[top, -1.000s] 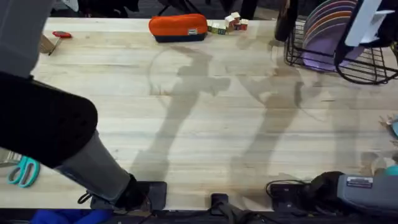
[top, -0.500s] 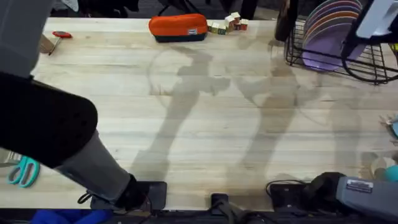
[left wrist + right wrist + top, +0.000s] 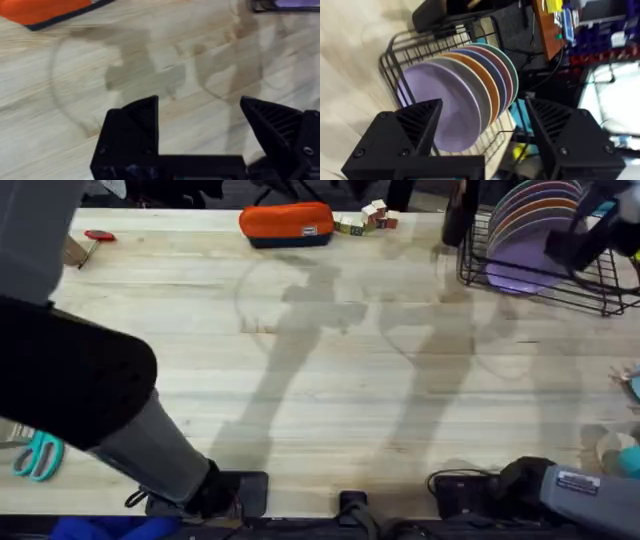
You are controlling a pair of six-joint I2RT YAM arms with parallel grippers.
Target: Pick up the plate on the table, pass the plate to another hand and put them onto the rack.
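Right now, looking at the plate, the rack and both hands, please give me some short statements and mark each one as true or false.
1. The lavender plate stands upright in the wire rack. True.
2. The right hand is shut on the lavender plate. False: its fingers are open and hold nothing; the plate sits in the rack beyond them.
3. The left hand is open over bare tabletop. True.
4. The lavender plate is the only plate in the rack. False: several more plates, one of them orange, stand behind it.
5. An orange pouch lies near the table's far edge. True.
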